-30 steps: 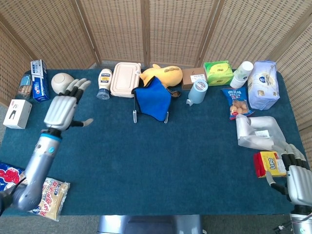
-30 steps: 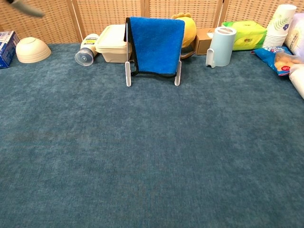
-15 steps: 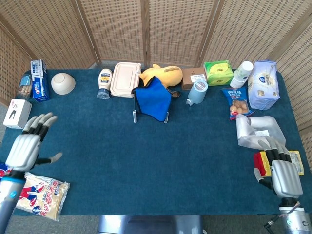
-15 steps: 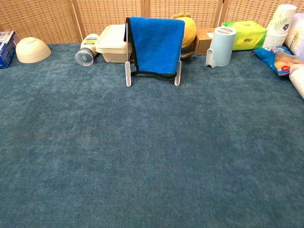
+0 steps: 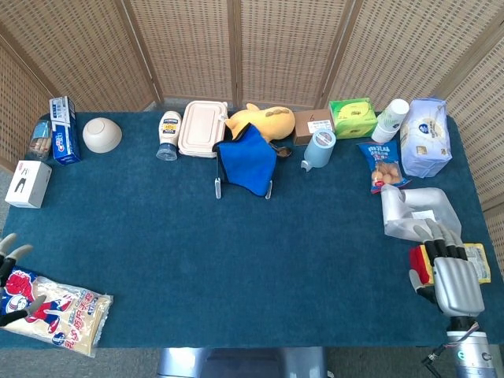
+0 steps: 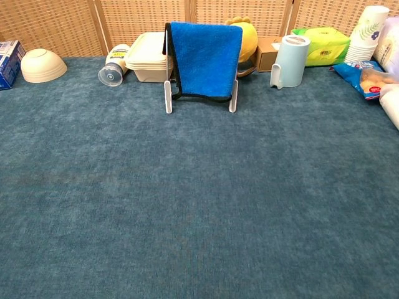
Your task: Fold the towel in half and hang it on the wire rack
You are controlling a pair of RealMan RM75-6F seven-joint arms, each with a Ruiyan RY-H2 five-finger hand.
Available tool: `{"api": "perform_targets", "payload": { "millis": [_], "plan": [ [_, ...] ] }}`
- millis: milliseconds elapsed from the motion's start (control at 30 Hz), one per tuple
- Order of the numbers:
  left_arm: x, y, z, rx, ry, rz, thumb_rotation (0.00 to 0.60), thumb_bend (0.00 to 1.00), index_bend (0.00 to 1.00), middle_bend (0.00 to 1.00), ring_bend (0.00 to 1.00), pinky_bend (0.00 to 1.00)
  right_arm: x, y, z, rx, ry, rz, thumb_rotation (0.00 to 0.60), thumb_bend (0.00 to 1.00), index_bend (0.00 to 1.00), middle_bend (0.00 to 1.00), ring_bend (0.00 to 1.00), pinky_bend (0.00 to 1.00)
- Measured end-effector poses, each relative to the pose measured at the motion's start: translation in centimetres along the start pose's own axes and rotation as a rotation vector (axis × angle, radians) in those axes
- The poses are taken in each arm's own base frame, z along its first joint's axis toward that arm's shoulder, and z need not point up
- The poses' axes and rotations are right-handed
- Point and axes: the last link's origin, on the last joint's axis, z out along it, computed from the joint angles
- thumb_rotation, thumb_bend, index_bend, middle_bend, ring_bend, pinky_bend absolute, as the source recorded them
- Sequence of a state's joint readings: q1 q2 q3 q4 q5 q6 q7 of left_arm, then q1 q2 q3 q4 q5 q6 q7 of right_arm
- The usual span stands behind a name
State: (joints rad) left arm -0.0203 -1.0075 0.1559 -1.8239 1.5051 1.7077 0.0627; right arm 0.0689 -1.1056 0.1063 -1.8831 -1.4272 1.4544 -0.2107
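A plush, matt blue cloth towel with dark edging (image 6: 206, 59) drapes over a smooth white rack (image 6: 168, 98). Beneath it lies the fuzzy, matt teal carpet-like table cover (image 6: 199, 205). Behind the rack stand rough woven wicker screen panels (image 5: 276, 47) and a smooth cream plastic lidded box (image 5: 201, 128).

You are at a staged test table: blue felt tabletop (image 6: 187, 205), woven rattan screens (image 5: 189, 47) behind, groceries like a snack bag (image 5: 59, 311) scattered around its edges.
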Motion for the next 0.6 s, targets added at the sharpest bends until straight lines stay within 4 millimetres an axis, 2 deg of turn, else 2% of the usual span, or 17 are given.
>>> {"api": "perform_targets", "payload": {
  "millis": [200,600],
  "plan": [
    [-0.3,-1.2,-1.9,0.057,0.007,-0.006,0.600,0.00,0.19,0.03,0.00,0.00,-0.5,0.3,0.0,-0.003,0.002,-0.006,0.600,0.35,0.09,0.03,0.00,0.00],
    [0.2,-1.5,-1.6,0.062,0.042,-0.021,0.600,0.00,0.20,0.04,0.00,0.00,-0.8,-0.2,0.5,0.025,0.015,0.017,0.600,0.35,0.09,0.03,0.00,0.00]
  ]
}}
